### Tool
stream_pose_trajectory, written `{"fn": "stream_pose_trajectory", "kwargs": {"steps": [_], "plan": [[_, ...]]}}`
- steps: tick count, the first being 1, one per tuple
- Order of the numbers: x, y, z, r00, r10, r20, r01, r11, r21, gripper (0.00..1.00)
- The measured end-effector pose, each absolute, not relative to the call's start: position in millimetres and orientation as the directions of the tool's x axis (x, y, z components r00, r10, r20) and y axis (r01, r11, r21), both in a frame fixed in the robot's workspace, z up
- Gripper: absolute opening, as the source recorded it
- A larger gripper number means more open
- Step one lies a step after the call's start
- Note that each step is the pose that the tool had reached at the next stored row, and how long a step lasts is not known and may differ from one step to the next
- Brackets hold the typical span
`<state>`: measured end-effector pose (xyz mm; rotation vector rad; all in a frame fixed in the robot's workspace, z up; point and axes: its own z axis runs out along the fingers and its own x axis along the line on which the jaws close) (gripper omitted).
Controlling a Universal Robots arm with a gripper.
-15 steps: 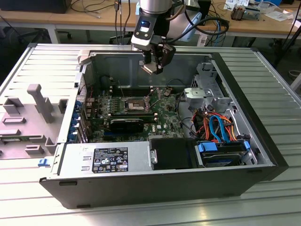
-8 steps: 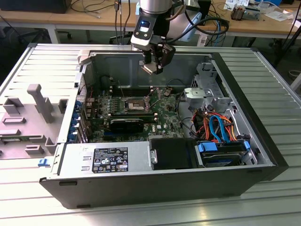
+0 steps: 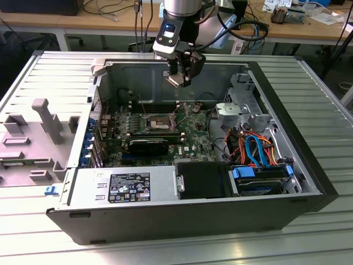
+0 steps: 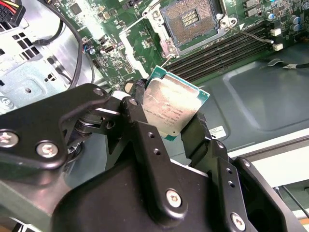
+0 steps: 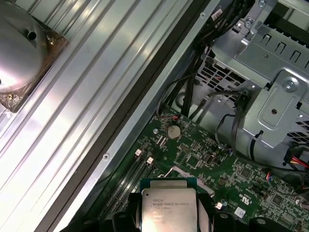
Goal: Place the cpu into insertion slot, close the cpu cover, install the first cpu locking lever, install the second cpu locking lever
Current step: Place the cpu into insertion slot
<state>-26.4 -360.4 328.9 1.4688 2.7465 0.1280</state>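
Observation:
My gripper (image 3: 179,79) hangs above the open computer case, shut on the cpu (image 4: 170,107), a flat square chip with a dull silver top and green edge. The cpu (image 5: 168,206) sits roughly flat between the black fingers (image 4: 145,140) in both wrist views. The insertion slot (image 3: 156,121) lies on the green motherboard below and toward the exterior view's left of the gripper. In the second wrist view the insertion slot (image 4: 189,19) shows its dark gold-tinted centre uncovered, with a silver rim around it. The cpu cover and levers I cannot pick out clearly.
Long black memory slots (image 4: 227,53) run beside the socket. A black graphics card (image 3: 148,146) lies in front of it. A silver drive cage (image 3: 240,107) and orange and blue cables (image 3: 253,146) fill the case's right. A grey fixture (image 3: 47,118) stands outside on the left.

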Motion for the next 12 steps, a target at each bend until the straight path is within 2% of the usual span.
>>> {"fn": "stream_pose_trajectory", "kwargs": {"steps": [12], "plan": [[-26.4, -360.4, 328.9, -0.544, 0.839, 0.017, 0.837, 0.541, 0.084, 0.55]]}}
